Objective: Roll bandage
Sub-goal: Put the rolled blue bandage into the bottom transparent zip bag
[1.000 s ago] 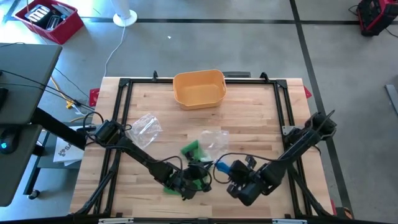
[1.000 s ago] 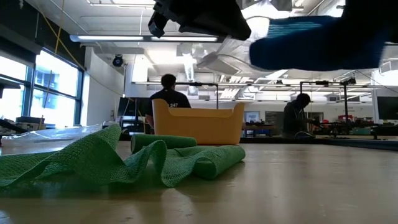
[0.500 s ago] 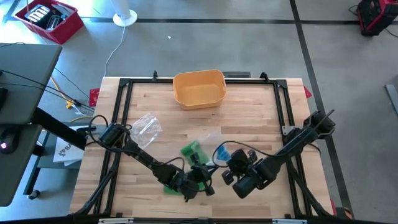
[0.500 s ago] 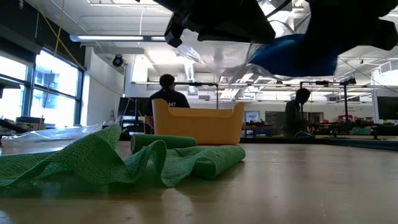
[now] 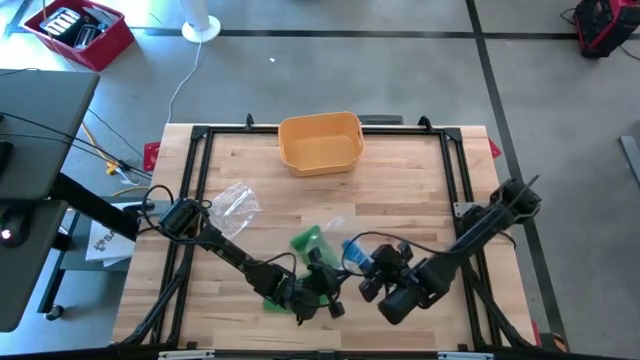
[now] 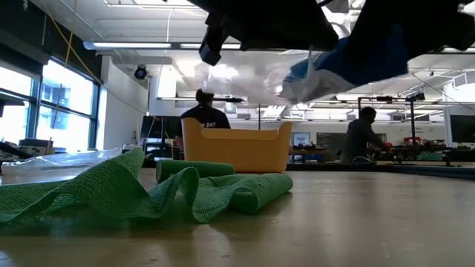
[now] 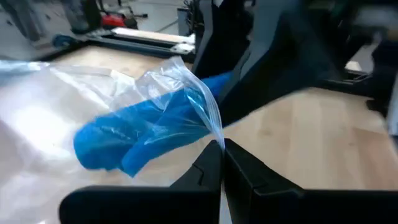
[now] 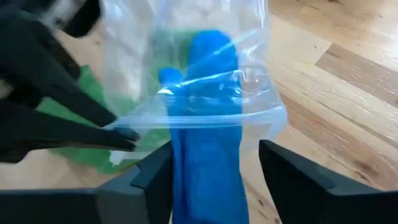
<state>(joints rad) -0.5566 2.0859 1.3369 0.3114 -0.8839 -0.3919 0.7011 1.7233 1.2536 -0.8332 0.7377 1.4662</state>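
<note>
Hanging above the surface (image 5: pixel 420 180), the blue bandage (image 8: pixel 208 149) sits half inside a clear bag (image 7: pixel 155 93); the left tool (image 7: pixel 222 149) pinches the bag's edge, the right tool (image 8: pixel 211 177) spread wide around it. Best hold the bag taut and steady.

"247" on the back of a person's dark shirt (image 6: pixel 207 119)

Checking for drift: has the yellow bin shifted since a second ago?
No. The yellow bin sits at the same spot against the table's black frame.
</note>
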